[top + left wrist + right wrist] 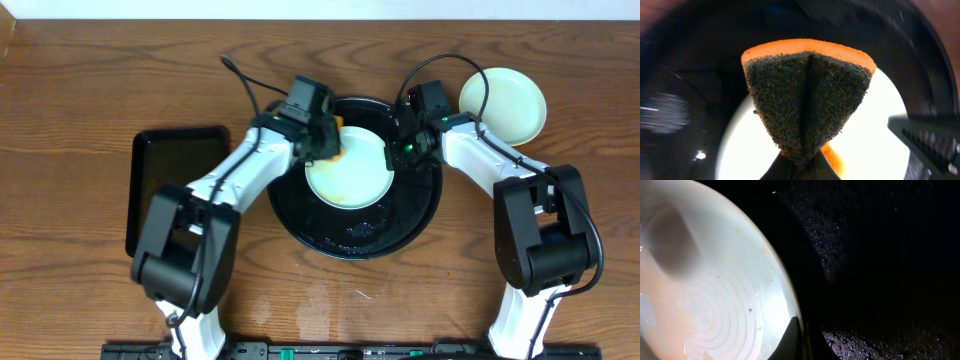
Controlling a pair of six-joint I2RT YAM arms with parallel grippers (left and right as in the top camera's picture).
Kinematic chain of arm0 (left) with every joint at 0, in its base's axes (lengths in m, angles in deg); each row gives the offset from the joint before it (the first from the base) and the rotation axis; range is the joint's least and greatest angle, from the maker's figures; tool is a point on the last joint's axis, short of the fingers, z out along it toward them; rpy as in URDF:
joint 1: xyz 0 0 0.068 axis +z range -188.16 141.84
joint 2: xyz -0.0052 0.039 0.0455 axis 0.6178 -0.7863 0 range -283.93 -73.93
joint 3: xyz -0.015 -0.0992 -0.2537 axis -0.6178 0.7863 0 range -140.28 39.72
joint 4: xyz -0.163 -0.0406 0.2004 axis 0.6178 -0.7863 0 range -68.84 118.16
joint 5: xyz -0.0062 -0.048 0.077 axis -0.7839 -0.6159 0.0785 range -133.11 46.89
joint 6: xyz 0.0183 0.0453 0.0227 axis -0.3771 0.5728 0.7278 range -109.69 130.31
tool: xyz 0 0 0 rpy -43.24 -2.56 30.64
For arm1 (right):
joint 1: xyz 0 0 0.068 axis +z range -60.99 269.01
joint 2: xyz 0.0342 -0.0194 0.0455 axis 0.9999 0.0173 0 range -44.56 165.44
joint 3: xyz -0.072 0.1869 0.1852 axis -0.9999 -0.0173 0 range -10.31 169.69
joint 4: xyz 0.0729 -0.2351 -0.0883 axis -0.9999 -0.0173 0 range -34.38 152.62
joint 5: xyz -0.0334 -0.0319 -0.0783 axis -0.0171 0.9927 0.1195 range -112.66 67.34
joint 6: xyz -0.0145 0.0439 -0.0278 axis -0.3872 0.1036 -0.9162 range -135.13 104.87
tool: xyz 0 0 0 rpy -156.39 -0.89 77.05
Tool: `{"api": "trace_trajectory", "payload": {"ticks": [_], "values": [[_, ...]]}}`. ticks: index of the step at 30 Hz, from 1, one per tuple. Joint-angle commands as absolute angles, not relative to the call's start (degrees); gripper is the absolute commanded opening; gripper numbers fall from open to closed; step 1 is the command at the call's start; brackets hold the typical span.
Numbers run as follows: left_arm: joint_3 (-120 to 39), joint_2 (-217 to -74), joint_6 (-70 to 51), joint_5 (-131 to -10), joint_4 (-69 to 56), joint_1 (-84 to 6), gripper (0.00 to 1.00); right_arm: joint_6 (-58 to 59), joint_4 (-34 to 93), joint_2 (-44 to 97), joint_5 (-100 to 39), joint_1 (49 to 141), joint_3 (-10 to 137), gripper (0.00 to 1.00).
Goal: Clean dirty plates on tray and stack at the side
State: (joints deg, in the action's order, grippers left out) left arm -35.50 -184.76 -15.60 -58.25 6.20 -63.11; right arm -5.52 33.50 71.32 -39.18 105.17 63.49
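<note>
- A large round glossy black tray point(340, 235) with a raised rim sits mid-table on the brown wooden tabletop point(80, 90), its surface beaded with water.
- A small round shallow pale plate point(350, 178) lies inside the tray, toward the back half. A faint orange-yellow tinge shows in its bowl.
- The left claw point(328, 148) is pressed together on a folded sponge point(810, 105), orange foam with a dark scouring face. It holds the sponge over the plate's back-left edge. I cannot tell whether the sponge touches the plate.
- The right claw point(402, 150) is pinching the plate's right rim. From its own wrist camera, the fingertips point(792, 339) sit closed on that rim, with the wet black tray floor beside them.
- A second small round pale plate point(503, 103) rests on the wood beyond the tray's back-right side, near the tray but apart from it.
- A smaller rectangular black tray point(175, 185) lies flat to the left of the round one, not touching it. The left arm reaches across its near corner.
</note>
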Motion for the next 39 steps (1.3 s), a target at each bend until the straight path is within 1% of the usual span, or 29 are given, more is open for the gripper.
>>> {"api": "trace_trajectory", "payload": {"ticks": [1, 7, 10, 16, 19, 23, 28, 33, 36, 39], "values": [[-36.6, -187.4, -15.8, -61.9, 6.0, -65.5, 0.08, -5.7, 33.2, 72.8, -36.0, 105.2, 63.5, 0.01], [-36.5, -189.8, -14.2, -60.9, 3.6, -66.7, 0.08, -5.8, 32.8, 72.8, -36.0, 105.2, 63.5, 0.01], [-36.5, -189.9, -13.7, -51.5, 1.1, -66.7, 0.08, -5.8, 32.8, 72.8, -36.0, 105.2, 63.5, 0.01], [-36.5, -189.9, -13.7, -25.1, -3.3, -66.7, 0.08, -5.8, 32.8, 72.8, -36.0, 105.2, 63.5, 0.01], [-36.7, -189.5, -13.7, -18.9, -3.1, -66.7, 0.08, -5.8, 32.6, 72.8, -36.0, 105.2, 63.5, 0.01], [-37.2, -186.5, -13.8, -18.0, -3.1, -66.6, 0.08, -6.5, 32.6, 72.8, -36.0, 105.2, 63.5, 0.01], [-37.2, -178.3, -15.1, -18.0, -2.6, -65.6, 0.07, -7.0, 32.4, 70.9, -36.2, 105.2, 64.3, 0.01], [-37.2, -168.1, -15.9, -18.6, -2.7, -61.0, 0.08, -8.6, 30.4, 67.6, -35.2, 105.2, 67.3, 0.01], [-37.2, -164.6, -15.9, -18.6, -3.5, -57.6, 0.08, -10.4, 27.1, 66.4, -31.5, 105.7, 70.3, 0.01], [-37.2, -162.4, -15.9, -20.8, -5.9, -52.7, 0.08, -12.8, 21.6, 65.7, -22.2, 108.1, 75.6, 0.01]]}}
